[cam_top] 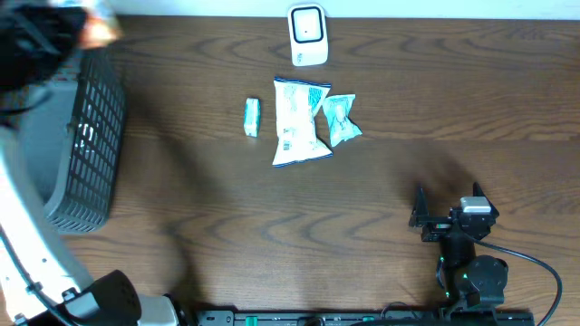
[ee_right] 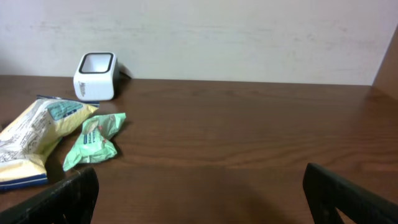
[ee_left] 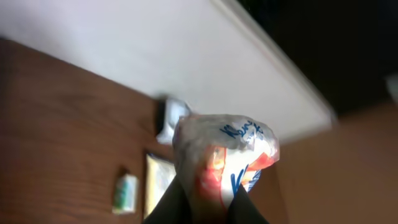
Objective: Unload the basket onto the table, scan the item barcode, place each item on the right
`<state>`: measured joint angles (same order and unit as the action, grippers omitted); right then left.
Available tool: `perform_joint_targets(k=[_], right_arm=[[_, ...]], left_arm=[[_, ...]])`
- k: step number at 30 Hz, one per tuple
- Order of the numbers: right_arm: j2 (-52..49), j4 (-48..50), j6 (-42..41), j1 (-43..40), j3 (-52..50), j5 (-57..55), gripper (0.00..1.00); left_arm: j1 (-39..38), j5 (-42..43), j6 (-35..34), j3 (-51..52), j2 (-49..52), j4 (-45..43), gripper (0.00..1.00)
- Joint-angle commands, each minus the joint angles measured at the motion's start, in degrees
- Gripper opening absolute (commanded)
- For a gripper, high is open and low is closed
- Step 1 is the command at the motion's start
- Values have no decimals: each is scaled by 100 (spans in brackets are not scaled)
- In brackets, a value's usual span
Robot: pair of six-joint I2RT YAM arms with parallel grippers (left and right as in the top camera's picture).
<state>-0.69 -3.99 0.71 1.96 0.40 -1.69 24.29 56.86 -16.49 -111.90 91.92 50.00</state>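
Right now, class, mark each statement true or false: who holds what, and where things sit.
1. The left gripper is shut on a snack bag. True.
2. The right gripper holds the green packet. False: it is open and empty; the packet lies on the table.
3. The scanner stands in the basket. False: it stands on the table, far from the basket.
4. The green packet lies beside the big bag. True.
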Motion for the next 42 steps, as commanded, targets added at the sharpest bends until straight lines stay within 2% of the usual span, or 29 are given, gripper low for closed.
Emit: perform_joint_targets(k=[1, 9, 14, 17, 29, 42], right_arm=[[31, -24, 63, 0, -9, 13, 99], [31, -24, 66, 0, -9, 13, 99], [31, -24, 63, 0, -9, 13, 99], [31, -24, 63, 0, -9, 13, 99], [31, -24, 66, 0, -9, 13, 99], [31, -24, 63, 0, -9, 13, 99]], left_arm=[[-780, -343, 791, 61, -50, 236, 8], [-2645, -4181, 796, 308, 238, 907, 7], [-3309, -5974, 789, 452, 645, 935, 8], [-3473, -6255, 789, 498, 973, 1005, 8], [-3462, -6245, 787, 498, 2334, 1130, 8], [-3462, -6247, 767, 498, 3228, 1058, 8]])
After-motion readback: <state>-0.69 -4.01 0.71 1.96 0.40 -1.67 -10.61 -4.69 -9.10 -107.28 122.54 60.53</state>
